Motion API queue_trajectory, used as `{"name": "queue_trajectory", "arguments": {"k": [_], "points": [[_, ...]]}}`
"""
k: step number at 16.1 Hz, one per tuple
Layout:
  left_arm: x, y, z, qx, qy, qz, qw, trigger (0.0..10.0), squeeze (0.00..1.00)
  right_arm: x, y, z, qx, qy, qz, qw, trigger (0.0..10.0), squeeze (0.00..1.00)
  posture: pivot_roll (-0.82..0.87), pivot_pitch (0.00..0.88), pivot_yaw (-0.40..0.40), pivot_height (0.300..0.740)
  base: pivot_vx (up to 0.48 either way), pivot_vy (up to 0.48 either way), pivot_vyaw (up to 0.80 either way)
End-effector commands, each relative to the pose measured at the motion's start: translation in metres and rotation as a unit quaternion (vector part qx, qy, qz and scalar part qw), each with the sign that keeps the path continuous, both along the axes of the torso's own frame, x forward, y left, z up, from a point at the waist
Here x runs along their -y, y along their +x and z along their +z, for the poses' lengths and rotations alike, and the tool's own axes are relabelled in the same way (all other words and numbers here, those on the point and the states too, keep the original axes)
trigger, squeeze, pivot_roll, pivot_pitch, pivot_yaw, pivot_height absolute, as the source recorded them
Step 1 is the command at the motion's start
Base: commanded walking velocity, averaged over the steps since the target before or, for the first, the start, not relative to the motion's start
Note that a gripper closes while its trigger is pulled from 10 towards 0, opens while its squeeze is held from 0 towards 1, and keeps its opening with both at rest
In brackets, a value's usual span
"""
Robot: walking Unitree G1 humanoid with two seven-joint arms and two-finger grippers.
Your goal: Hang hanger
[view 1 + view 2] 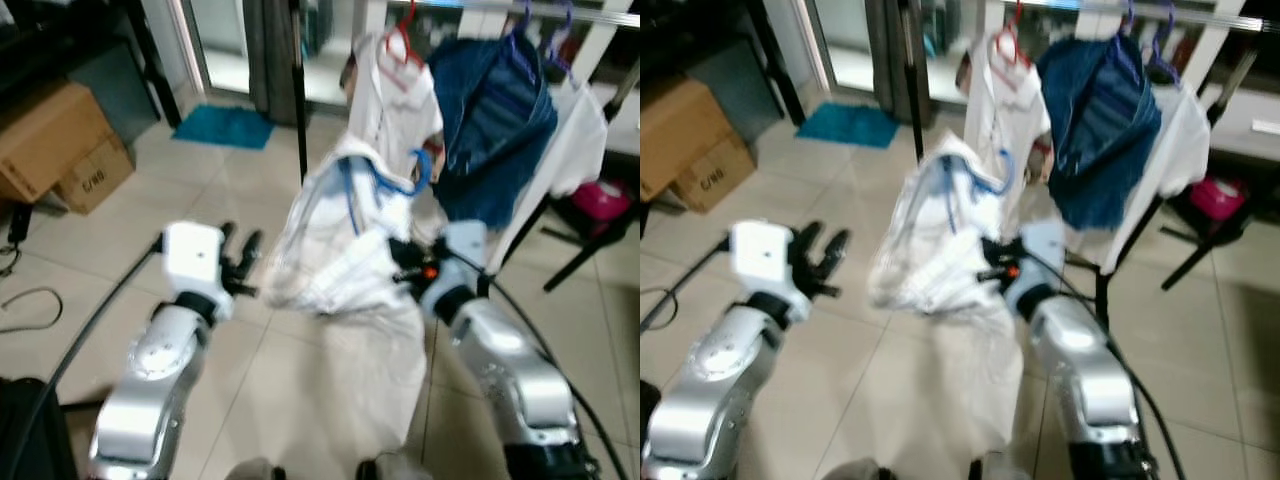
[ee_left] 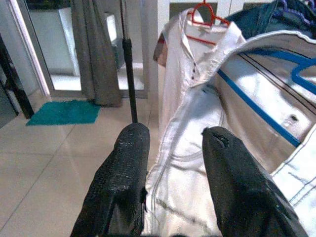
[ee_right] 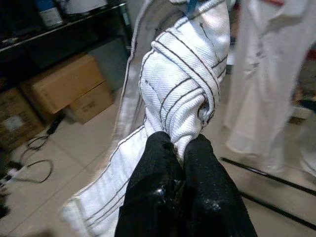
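1. Clearly, in the left eye view, the right gripper (image 1: 412,262) is clamped on a fold of a white garment (image 1: 345,235) carried on a blue hanger (image 1: 395,182). Both are held up in the air in front of a clothes rail (image 1: 520,10), below its bar. A white shirt on a red hanger (image 1: 400,45) and a dark blue garment (image 1: 495,120) already hang from the rail. The left gripper (image 1: 238,262) hovers just beside the garment's edge with nothing in it.

2. The right eye view shows the same layout: the garment's tail drapes down toward the tiled floor (image 1: 890,400), and cardboard boxes (image 1: 685,140) sit well apart on the robot's left.

3. In the left wrist view, the left gripper's fingers (image 2: 123,173) stand wide apart, empty, aimed at the garment's front, where the blue hanger shows inside the collar.

4. In the right wrist view, the right gripper's fingers (image 3: 163,192) are pinched together on a bunched roll of striped white cloth.

5. My judgement: the cloth is soft, light and floppy, and may slide on the hanger. The hanger is stiff, so a hold at its neck or hook would steer it onto the rail better than a hold on fabric.
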State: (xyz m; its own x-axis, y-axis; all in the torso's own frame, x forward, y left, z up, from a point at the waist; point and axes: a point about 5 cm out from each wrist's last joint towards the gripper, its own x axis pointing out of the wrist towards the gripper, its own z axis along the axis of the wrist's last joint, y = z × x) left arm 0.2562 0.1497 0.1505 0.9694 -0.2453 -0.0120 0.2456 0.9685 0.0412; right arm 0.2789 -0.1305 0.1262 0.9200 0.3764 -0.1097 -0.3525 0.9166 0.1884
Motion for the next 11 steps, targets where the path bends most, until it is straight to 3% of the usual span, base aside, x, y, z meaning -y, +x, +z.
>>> {"name": "queue_trajectory", "arguments": {"k": [1, 11], "points": [[-0.0071, -0.0001, 0.0012, 0.0, 0.009, 0.007, 1.0, 10.0, 0.0, -0.0066, 0.0006, 0.0211, 0.056, 0.012, 0.01, 0.998, 10.0, 0.0, -0.07, 0.107, 0.014, 0.74, 0.33, 0.0, 0.0], [-0.0047, 0.0025, 0.0047, 0.01, 0.014, -0.001, 1.0, 10.0, 0.0, -0.0104, 0.0048, 0.0222, 0.063, -0.001, 0.021, 0.998, 10.0, 0.0, -0.06, 0.083, 0.006, 0.74, 0.339, 0.0, 0.0]]}}
